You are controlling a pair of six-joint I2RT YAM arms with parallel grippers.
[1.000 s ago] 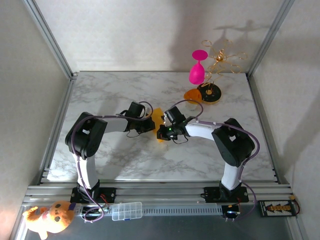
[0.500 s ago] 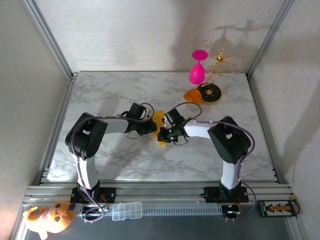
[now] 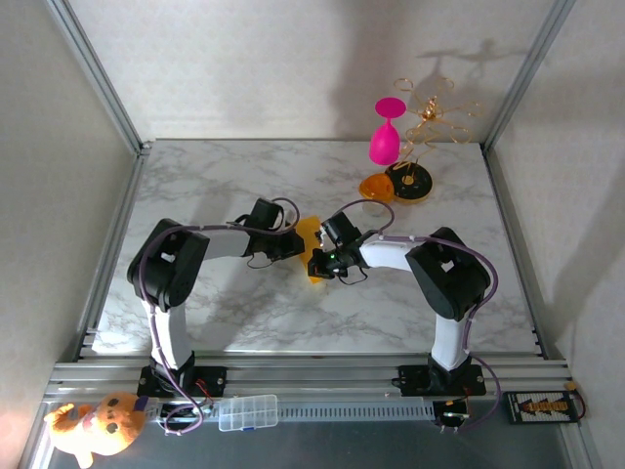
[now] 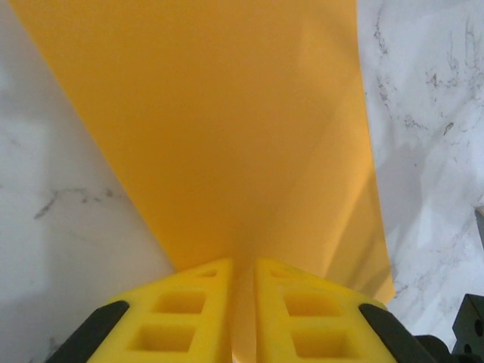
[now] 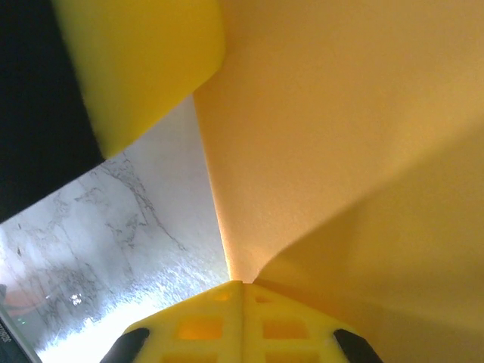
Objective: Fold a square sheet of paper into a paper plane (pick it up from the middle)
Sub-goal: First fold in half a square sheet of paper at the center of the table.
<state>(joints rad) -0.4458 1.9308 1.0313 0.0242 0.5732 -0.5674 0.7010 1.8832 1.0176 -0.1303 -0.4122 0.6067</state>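
Top external view gives you the square sheet of paper as a small creased yellow-orange shape near the middle of the marble worktop, caught between the two arms where they meet. The left gripper comes at it from the left and the right gripper from the right and a little nearer you. In your left wrist view the paper fans out ahead of the yellow fingers as a broad tilted sheet with a soft crease down it, and its lower part runs into the slot between them. Those fingers stand narrow, a thin gap between them, and you cannot tell whether they press on the paper or merely flank it. In your right wrist view the fingers are closed flat together and a folded corner of the paper comes straight out of their seam, so this side grips the sheet. A blurred yellow pad sits at the upper left of that view, just beside the paper's edge. Well apart, at the far right of the worktop, you have a pink goblet, a gold wire stand and an orange-and-black disc.
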